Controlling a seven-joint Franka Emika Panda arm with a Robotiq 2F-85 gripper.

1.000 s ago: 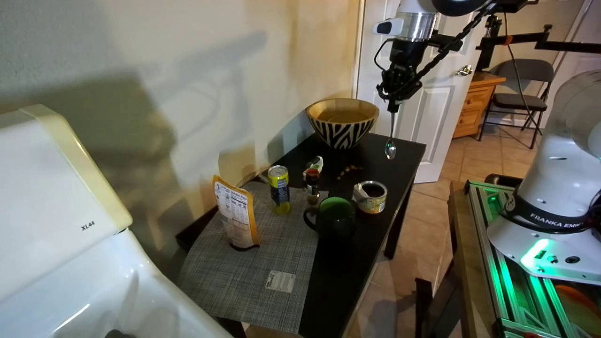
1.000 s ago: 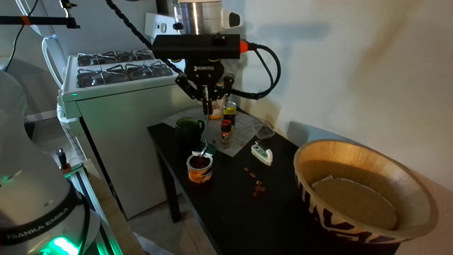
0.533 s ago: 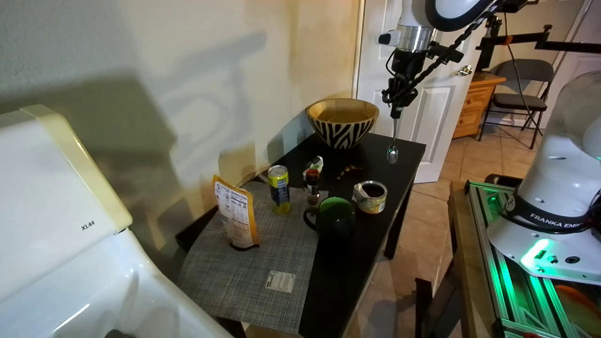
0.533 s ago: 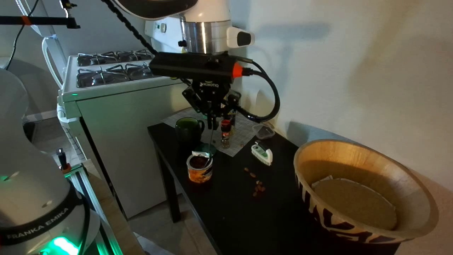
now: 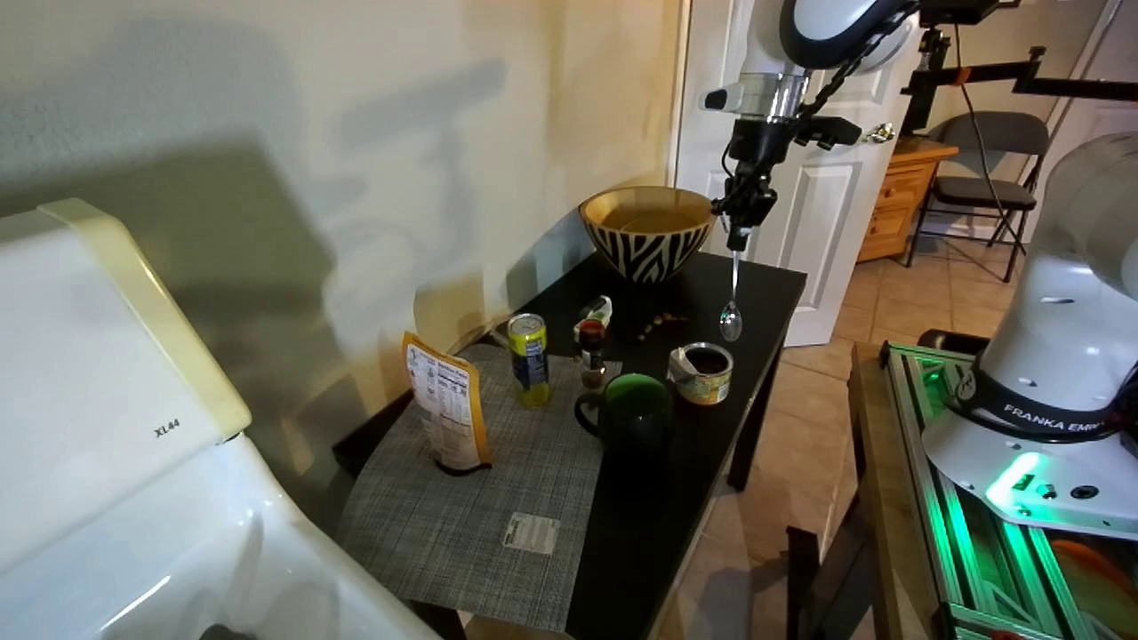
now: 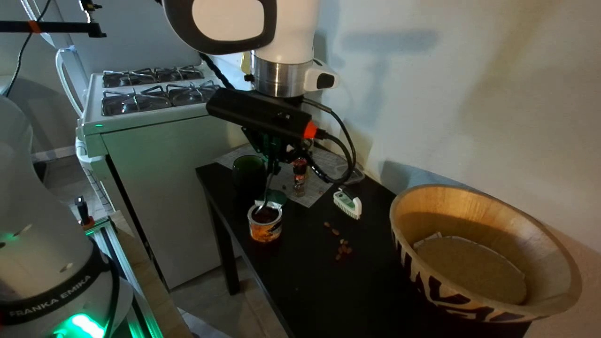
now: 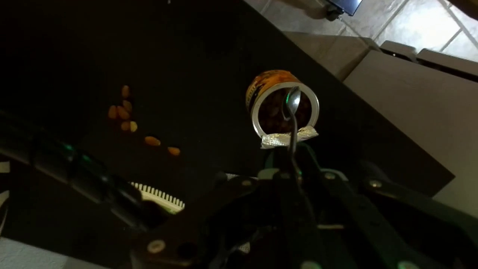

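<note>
In my wrist view, I see the spoon (image 7: 294, 129) in my hand (image 7: 294, 166) overlapping the can (image 7: 267, 81); left of it, nuts (image 7: 123, 112) lie on the tabletop (image 7: 201, 74), the brush (image 7: 160, 200) below them.

A white door (image 5: 829, 218) stands by the pale, shadowed wall (image 5: 391, 213) — tiled floor (image 5: 809, 422) below.

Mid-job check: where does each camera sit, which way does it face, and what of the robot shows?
In an exterior view: above the placemat end of the table, facing the bowl and door; arm, base, end effector show.
In an exterior view: above the bowl end, facing the stove; same parts show.
In the wrist view: at the wrist, looking down at the can and nuts; the end effector shows, holding the spoon.
Both exterior views share the bowl and can, seen from roughly opposite ends.
</note>
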